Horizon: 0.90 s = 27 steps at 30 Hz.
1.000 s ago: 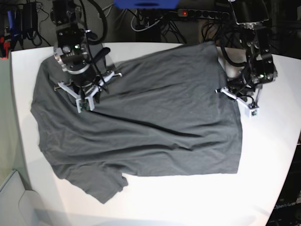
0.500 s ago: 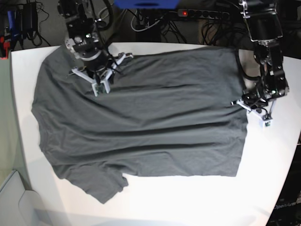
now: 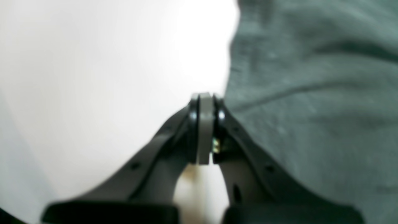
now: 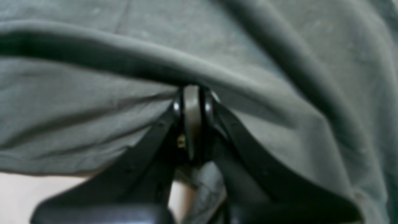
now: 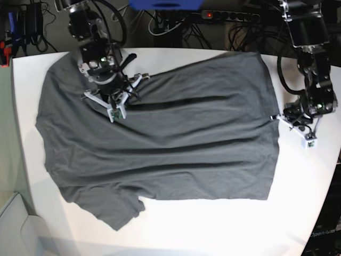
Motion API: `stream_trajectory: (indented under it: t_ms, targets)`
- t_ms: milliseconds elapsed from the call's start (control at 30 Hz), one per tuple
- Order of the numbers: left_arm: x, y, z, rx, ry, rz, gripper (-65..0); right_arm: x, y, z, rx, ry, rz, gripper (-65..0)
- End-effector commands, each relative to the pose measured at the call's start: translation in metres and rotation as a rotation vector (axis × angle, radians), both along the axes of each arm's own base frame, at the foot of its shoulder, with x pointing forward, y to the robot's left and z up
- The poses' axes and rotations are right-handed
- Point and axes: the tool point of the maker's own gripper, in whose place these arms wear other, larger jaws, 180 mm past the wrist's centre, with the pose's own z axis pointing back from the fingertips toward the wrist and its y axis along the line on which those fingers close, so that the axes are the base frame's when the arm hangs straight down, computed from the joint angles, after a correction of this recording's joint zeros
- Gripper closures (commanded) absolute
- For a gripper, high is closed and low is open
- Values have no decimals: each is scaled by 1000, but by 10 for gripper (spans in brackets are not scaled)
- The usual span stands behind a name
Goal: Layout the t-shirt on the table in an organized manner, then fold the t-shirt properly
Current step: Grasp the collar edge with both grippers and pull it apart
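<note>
Charcoal-grey cloth covers most of the white surface point(image 5: 298, 213): the t-shirt point(image 5: 170, 144) lies spread nearly flat, its hem running down the base view's right side and its shoulders toward that view's left. One short sleeve juts out at the lower left, near the surface's front edge. Long shallow wrinkles cross the body from side to side, and a raised fold runs just beside the right pincer point(image 5: 114, 101).

Bare surface shows in a broad band along the front edge and in a strip beyond the hem on the base view's right; the shirt's far edge comes close to the back rim, where cables and a power strip point(image 5: 229, 15) lie on the dark floor beyond.

The right pincer sits over the shirt's upper part, jaws brought together; in its wrist view the tips point(image 4: 192, 102) meet right under the raised fold, and a bit of cloth shows low between the fingers, though blur keeps me from telling whether any fabric is really pinched. The left pincer point(image 5: 299, 125) stands just off the hem, over bare white, jaws pressed together on nothing; its wrist view shows the shirt's edge just beside the tips point(image 3: 203, 105). Both wrist views are soft and out of focus.
</note>
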Motion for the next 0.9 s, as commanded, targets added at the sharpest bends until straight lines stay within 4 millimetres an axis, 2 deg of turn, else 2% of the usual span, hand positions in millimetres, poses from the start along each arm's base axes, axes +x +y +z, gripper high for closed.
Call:
stream_trajectory:
  t_ms: [0, 133, 300, 433, 533, 667, 867]
  targets:
    - [4, 1, 12, 15, -29, -8, -1, 2, -11, 0, -28, 10, -19, 0]
    - [-5, -26, 21, -11, -51, -39, -1, 19, -19, 25, -21, -65, -50, 0]
    - [-21, -70, 20, -87, -33, -71, -1, 24, -7, 63, 21, -163, -42, 0]
    - [-32, -97, 10, -157, 4, -71, -1, 16, 5, 75, 64, -182, -47, 0]
    - [-40, -108, -6, -172, 47, -88, -1, 9, 7, 73, 67, -171, -44, 0]
    - [-46, -107, -26, -151, 88, -121, -1, 4, 7, 69, 67, -158, -44, 0]
    - [-52, -73, -53, -98, 122, -88, -1, 4, 3, 69, 59, -158, -48, 0]
